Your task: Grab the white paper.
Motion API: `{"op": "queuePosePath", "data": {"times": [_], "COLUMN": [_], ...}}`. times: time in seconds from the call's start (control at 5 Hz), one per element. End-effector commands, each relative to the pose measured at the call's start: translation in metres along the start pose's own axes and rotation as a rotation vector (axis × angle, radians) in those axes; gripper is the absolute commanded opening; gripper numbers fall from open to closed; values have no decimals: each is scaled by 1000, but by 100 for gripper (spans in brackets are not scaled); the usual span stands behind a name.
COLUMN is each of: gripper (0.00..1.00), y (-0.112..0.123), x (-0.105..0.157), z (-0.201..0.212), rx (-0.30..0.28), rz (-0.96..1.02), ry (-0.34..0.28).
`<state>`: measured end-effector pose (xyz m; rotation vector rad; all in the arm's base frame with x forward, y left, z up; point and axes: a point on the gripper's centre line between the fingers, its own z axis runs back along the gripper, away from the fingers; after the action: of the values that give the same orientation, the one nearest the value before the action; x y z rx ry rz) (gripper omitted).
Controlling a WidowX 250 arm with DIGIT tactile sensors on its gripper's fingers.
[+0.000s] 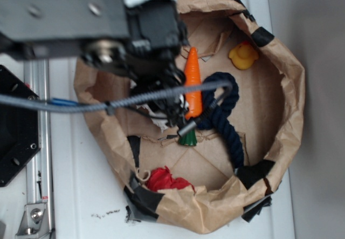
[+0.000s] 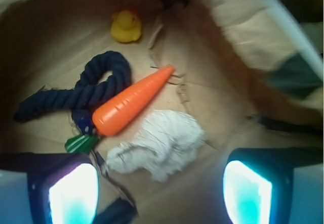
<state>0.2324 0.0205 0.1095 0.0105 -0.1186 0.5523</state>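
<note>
The white paper (image 2: 159,143) is a crumpled off-white wad lying on the brown floor of the bag, right beside the thick end of the orange carrot (image 2: 132,100). My gripper (image 2: 159,193) is open, with its two fingers (image 2: 71,193) wide apart. The paper lies just ahead of the gap between them and nothing is held. In the exterior view the arm and gripper (image 1: 167,109) hang over the left of the bag and hide nearly all of the paper. Only a whitish scrap (image 1: 158,121) shows under the arm.
The low brown paper bag (image 1: 291,104) rings everything, and its wall (image 2: 238,37) rises to the right. Inside are the carrot (image 1: 193,88), a dark blue rope (image 1: 226,115) (image 2: 86,90), a yellow duck (image 1: 243,55) (image 2: 126,27) and a red wad (image 1: 167,179).
</note>
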Motion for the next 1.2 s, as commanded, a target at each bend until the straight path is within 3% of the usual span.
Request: {"op": "queuePosePath", "data": {"times": [0.0,0.4,0.6,1.0], "gripper": [100,100,0,0], "y": [-8,19,18,4], "x": [3,-3,-6,-8], "z": [-59,-71,-73,-55], "rx": [-8,16,42,58], "rz": [-112,-162,-179,-279], "ry": [-9,56,76,15]}}
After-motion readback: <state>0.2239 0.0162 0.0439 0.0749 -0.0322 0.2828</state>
